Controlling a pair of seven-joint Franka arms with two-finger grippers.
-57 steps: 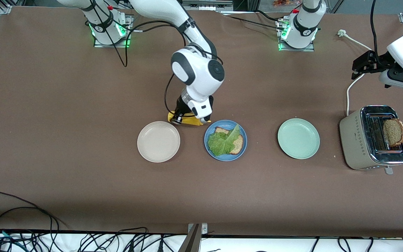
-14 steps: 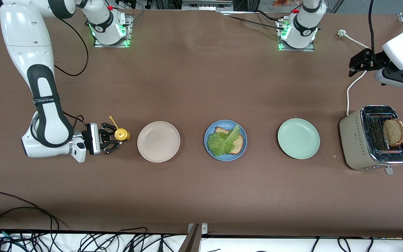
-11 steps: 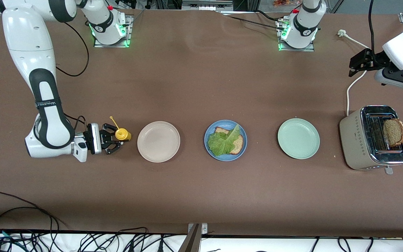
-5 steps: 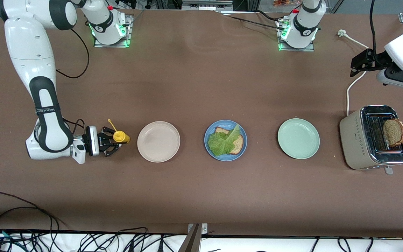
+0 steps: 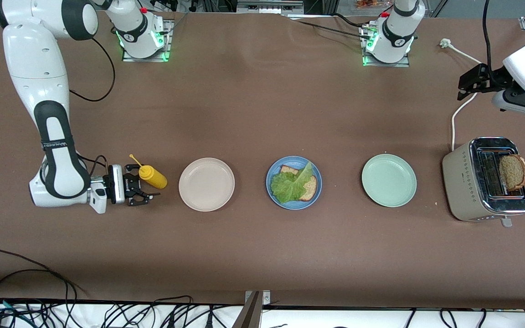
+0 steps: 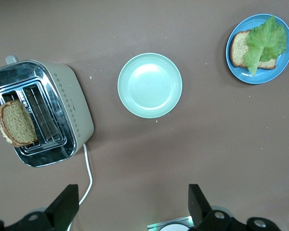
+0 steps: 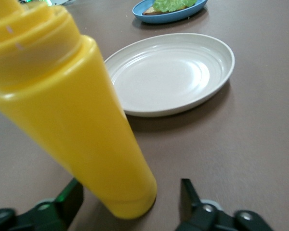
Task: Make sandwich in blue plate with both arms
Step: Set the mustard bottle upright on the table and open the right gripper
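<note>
The spread-open left gripper (image 5: 464,86) hangs near the toaster (image 5: 465,180), closest to the bread slice (image 5: 513,172), while the open right gripper (image 5: 146,193) backs away from the bottle.

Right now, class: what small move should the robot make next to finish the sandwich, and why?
Probably the left hand, open over the table near the toaster, should come down to the bread slice standing in it. The blue plate holds only one slice under lettuce, and the right hand is backing away open from the upright yellow bottle.
</note>
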